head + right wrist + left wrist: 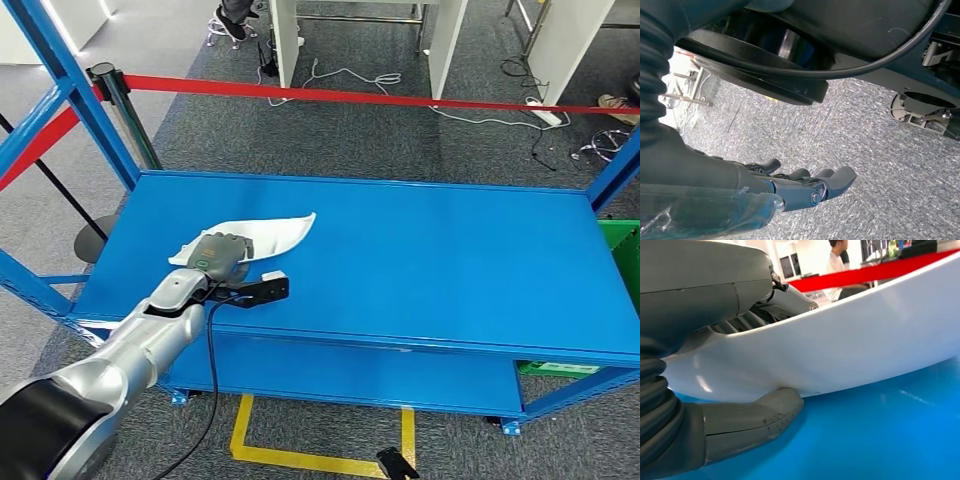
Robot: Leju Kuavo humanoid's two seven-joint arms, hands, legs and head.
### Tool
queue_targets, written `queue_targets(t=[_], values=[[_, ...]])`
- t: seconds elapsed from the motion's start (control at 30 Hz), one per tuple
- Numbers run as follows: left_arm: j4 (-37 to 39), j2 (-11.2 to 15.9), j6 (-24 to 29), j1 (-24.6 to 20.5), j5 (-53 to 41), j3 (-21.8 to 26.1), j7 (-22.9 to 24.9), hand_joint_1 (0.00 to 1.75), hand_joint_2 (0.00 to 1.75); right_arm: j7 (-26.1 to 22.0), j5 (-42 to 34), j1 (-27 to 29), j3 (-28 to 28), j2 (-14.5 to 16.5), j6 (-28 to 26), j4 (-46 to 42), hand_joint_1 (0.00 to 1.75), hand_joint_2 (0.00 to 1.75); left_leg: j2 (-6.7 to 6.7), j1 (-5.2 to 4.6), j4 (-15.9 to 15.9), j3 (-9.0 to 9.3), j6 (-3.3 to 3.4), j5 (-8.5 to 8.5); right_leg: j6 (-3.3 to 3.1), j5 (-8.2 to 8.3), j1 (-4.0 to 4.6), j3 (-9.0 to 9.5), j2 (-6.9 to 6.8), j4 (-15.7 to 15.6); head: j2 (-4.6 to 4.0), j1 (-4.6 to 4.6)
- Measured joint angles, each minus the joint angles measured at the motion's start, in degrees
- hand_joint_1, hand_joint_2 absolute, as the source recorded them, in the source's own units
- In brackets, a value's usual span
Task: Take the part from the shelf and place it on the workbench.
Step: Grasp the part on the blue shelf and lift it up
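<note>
On the blue shelf (423, 250), toward nine o'clock, lies the white part (283, 232). The left hand (219, 258) grasps it, thumb beneath, fingers above. The right hand (753, 195) hangs released over grey carpet (874, 140).

Robot test lab: blue steel shelf (423, 250), red barrier tape (377, 97), floor cables (483, 118)

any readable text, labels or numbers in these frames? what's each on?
None can be read.
Back of the left hand gripping the white curved plastic part: a small green mark, too small to read.
Part, blue metal shelf and red barrier tape: no print visible.
Dark screens behind the part in the left wrist view: too blurred to read.
</note>
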Motion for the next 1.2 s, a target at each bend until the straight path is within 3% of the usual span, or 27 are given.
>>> queue_targets(t=[0.57, 1.0, 1.2], values=[[-3.11, -1.39, 8.85, 0.24, -0.73, 0.13, -3.15, 1.75, 1.75, -0.98, -0.86, 0.85, -0.13, 0.00, -0.77, 0.00, 0.00, 1.75, 0.00, -0.01, 0.00, 0.11, 0.00, 0.00, 0.00, 0.00, 0.01, -0.02, 0.00, 0.00, 0.00, -0.01], [-18.45, -0.91, 9.73, 0.32, -0.25, -1.54, -3.66, 1.75, 1.75, -2.00, -1.78, 1.40, -1.52, 0.00, -1.50, 0.00, 0.00, 1.75, 0.00, -0.01, 0.00, 0.00, 0.02, -0.02, 0.01, 0.00, 0.00, -0.01, 0.01, -0.01, 0.00, 0.00], [-26.08, 0.15, 10.02, 2.89, 1.38, -2.80, -3.66, 1.75, 1.75, -2.63, -2.33, 1.71, -2.54, 0.00, -1.94, 0.00, 0.00, 1.75, 0.00, 0.00, 0.00, 0.00, 0.02, -0.02, 0.02, -0.02, 0.01, -0.02, 0.00, -0.01, 0.00, 0.00]])
